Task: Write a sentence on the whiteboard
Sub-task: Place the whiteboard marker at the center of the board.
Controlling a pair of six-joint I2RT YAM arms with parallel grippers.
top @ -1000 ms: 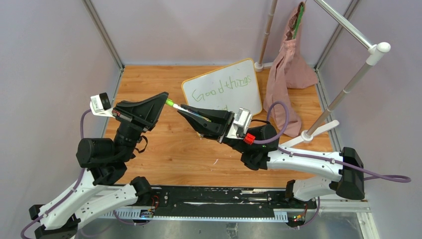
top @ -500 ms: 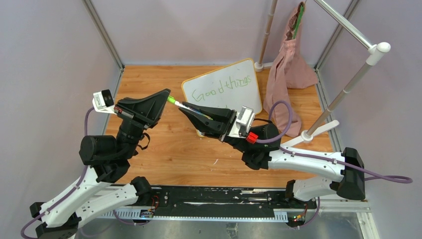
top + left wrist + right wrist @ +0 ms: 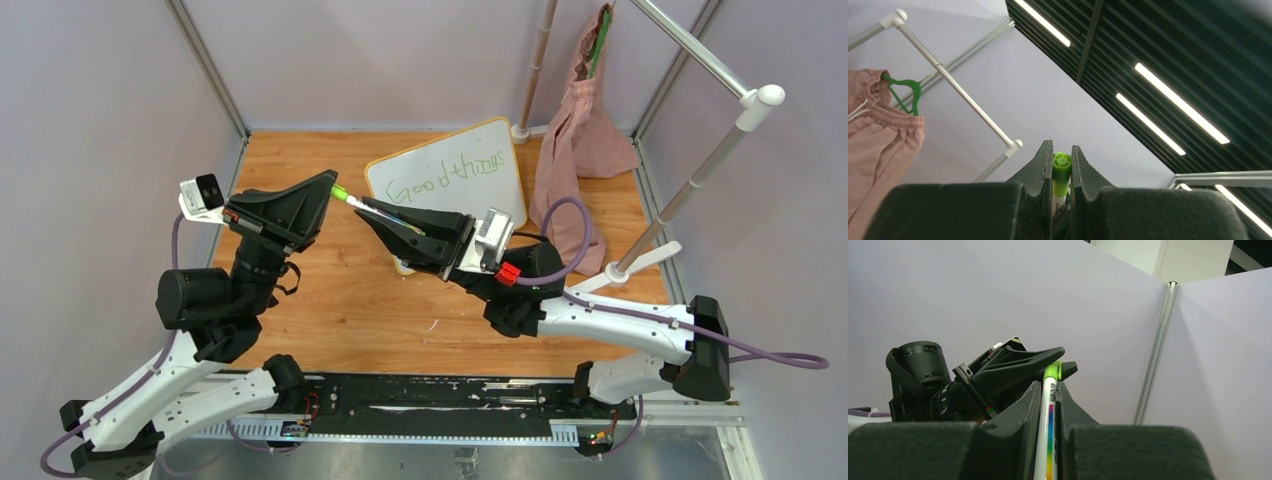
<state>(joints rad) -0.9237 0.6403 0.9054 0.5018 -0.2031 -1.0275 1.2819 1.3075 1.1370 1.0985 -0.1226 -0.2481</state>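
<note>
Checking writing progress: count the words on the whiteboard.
2. "Good" is on the left of the whiteboard, "things" right of it and slightly higher. The right gripper covers the board's lower part, so more writing may be hidden.

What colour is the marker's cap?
The cap is bright green, clearest in the left wrist view.

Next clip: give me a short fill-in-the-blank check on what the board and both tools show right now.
1. The whiteboard reads "Good ___" in green.
2. The right tool holds the marker; its ___ end sits inside the left tool.
3. The ___ garment hangs on a green hanger.
Missing words: things; green; pink.
</note>
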